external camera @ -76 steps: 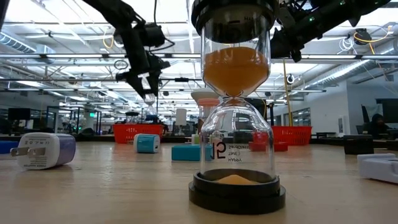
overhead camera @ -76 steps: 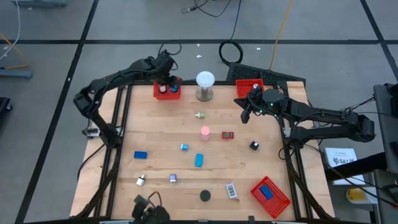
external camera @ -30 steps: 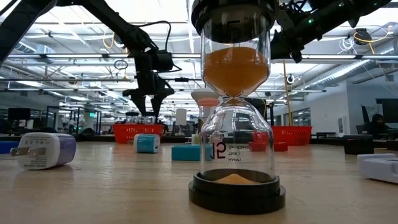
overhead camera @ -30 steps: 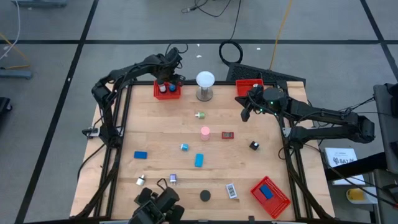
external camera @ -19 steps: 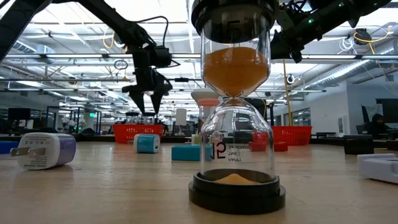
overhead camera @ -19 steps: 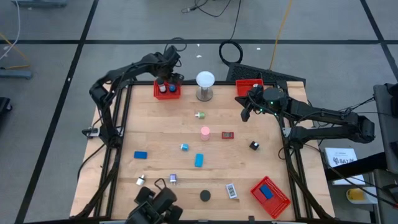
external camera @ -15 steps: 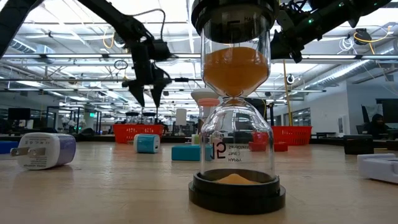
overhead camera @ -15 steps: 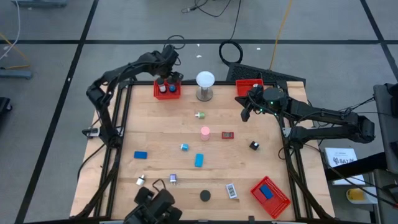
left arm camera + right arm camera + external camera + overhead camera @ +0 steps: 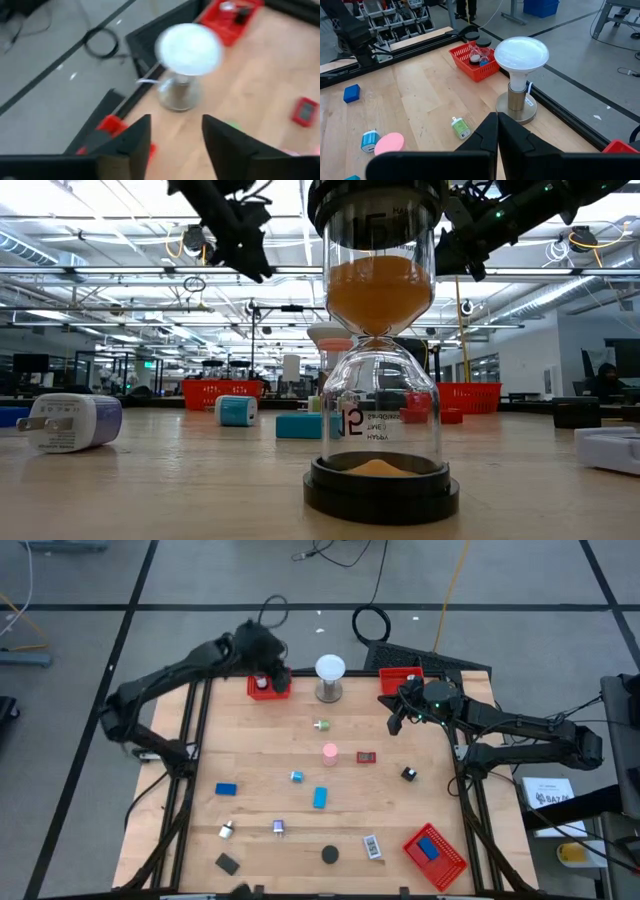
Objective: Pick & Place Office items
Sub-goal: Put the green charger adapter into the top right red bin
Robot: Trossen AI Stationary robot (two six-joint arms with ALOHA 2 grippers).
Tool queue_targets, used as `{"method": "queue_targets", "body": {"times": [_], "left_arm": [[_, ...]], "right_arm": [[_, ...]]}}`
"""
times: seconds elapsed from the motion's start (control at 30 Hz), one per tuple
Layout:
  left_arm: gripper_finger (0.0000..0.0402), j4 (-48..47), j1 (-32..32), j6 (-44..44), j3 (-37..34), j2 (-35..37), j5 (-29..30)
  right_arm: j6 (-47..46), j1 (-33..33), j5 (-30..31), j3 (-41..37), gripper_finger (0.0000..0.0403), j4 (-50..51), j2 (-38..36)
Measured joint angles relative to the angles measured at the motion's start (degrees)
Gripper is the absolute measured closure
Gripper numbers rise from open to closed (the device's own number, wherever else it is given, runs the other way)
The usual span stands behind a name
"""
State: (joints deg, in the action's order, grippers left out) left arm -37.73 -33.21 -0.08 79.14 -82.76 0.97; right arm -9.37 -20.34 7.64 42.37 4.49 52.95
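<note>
Office items lie scattered on the wooden table (image 9: 250, 740): a pink disc (image 9: 329, 751), a red piece (image 9: 366, 757), blue blocks (image 9: 320, 798) (image 9: 226, 789), a white plug (image 9: 70, 423) and a black-capped hourglass (image 9: 380, 350). My left gripper (image 9: 271, 672) hangs open, with nothing between its fingers (image 9: 135, 142), high above the far-left red tray (image 9: 268, 686), which holds small items. My right gripper (image 9: 396, 726) is shut and bare (image 9: 497, 120), in the air near the far-right red tray (image 9: 402, 680).
A white globe lamp (image 9: 330, 670) on a metal base stands at the far edge between the two far trays. A third red tray (image 9: 435, 852), holding a blue block, sits at the near right corner. Bare wood lies along the table's left side.
My left gripper has risen from just above the far-left red tray to high over it, tipping and rolling as it went, and the arm has drawn back toward the table's left. The hourglass that my left gripper held now stands in the tray.
</note>
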Motion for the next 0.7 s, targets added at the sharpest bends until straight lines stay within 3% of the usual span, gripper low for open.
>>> {"method": "queue_targets", "body": {"times": [0.33,0.53,0.6,0.7], "left_arm": [[0.0340,27.09,10.84,-12.49,-28.30,10.95,-6.46],[0.0369,26.33,15.36,-14.49,-33.42,9.61,-14.26],[0.0378,25.87,17.46,-12.77,-33.91,9.61,-13.84],[0.0394,25.99,20.19,-11.39,-33.91,9.69,-8.51]], "right_arm": [[-0.43,0.00,0.02,0.00,0.0403,0.00,0.00],[-0.48,0.02,1.31,0.00,0.0403,-0.02,0.21],[-1.14,0.02,1.54,0.00,0.0403,-0.02,0.32],[-2.92,0.02,1.47,0.00,0.0403,-0.38,0.66]]}}
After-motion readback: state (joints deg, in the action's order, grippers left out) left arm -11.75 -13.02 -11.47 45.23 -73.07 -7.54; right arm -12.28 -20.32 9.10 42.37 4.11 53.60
